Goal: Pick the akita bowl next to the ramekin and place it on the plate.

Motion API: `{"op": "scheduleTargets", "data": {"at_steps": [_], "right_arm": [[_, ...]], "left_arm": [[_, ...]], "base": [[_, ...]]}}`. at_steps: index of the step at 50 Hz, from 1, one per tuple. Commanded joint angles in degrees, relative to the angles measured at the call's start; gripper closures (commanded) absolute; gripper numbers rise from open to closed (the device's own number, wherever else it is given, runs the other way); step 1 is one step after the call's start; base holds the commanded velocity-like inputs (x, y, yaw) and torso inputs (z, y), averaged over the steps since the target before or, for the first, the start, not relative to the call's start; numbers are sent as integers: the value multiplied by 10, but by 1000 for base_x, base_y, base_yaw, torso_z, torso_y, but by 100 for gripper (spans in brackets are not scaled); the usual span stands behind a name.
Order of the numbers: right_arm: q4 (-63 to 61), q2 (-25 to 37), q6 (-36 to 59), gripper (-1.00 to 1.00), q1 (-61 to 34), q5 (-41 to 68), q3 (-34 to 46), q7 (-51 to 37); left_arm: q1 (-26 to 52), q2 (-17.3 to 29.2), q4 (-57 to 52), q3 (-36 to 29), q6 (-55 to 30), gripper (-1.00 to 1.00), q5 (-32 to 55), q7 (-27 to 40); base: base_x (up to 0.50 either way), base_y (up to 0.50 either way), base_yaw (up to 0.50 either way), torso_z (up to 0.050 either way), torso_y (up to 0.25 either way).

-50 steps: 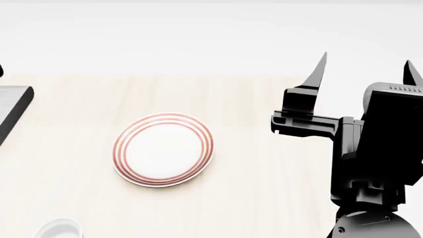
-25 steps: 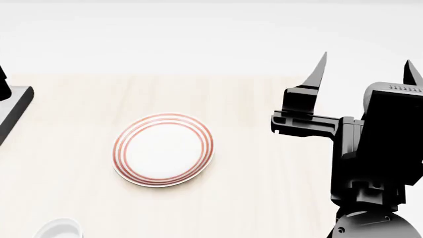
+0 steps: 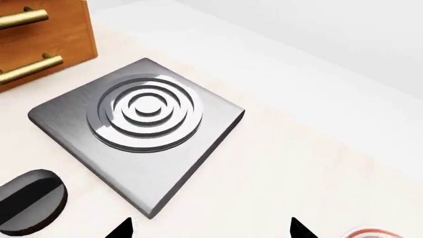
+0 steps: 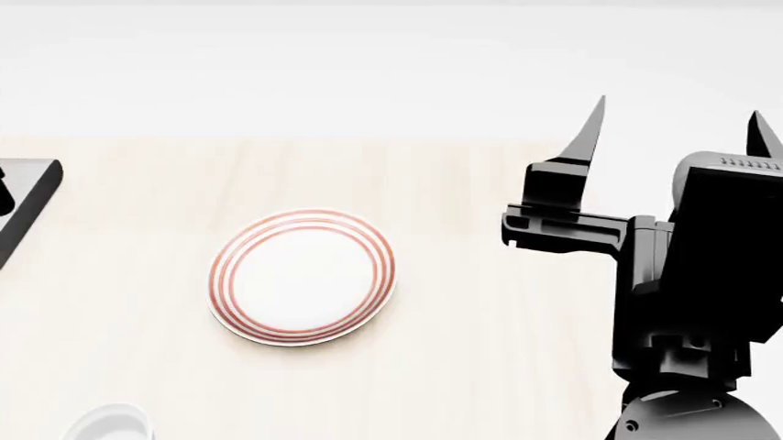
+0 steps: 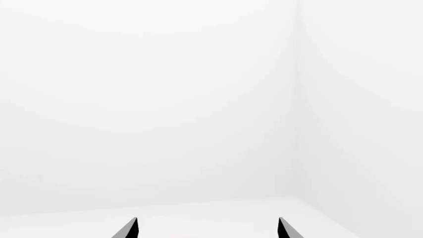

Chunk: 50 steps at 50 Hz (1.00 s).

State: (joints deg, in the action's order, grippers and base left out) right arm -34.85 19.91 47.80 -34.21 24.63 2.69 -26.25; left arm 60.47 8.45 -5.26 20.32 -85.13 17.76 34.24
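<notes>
The plate (image 4: 303, 277), white with red rings, lies mid-table in the head view; a sliver of its rim (image 3: 367, 233) shows in the left wrist view. A white ramekin (image 4: 108, 423) is cut off by the bottom left edge. The akita bowl is out of view. My right gripper (image 4: 679, 124) is raised at the right of the plate, fingers up and open, holding nothing; its wrist view shows the open gripper (image 5: 207, 229) against a white wall. My left gripper (image 3: 211, 230) is open and empty above bare table beside the burner plate.
A grey square burner plate (image 3: 142, 129) with raised rings sits at the table's left, its corner (image 4: 27, 203) also in the head view. A black knob (image 3: 29, 201) lies beside it. A wooden drawer front (image 3: 39, 34) with brass handles stands behind.
A small black part at the head view's left edge, over the burner plate, has slid downward. The right arm, plate and ramekin have not moved.
</notes>
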Motion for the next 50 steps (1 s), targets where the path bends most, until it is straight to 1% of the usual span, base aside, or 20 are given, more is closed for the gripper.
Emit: {"op": "scheduleTargets", "data": {"at_steps": [1,36,50], "right_arm": [[0,1,-1,-100,0,2,1,-2],[1,5,-3,-100,0,7,4,-7],[2,6,-4,-100,-1,9,4,-9]], "left_arm": [[-16,1,-21,13,-12,-100,5,7],[-64,-5,-69,50,-28,-100,28,33],[-82,1,-83,63,-26,-100,39,40]], "base": [[0,0,0,0,0],[0,0,0,0,0],[0,0,0,0,0]]}}
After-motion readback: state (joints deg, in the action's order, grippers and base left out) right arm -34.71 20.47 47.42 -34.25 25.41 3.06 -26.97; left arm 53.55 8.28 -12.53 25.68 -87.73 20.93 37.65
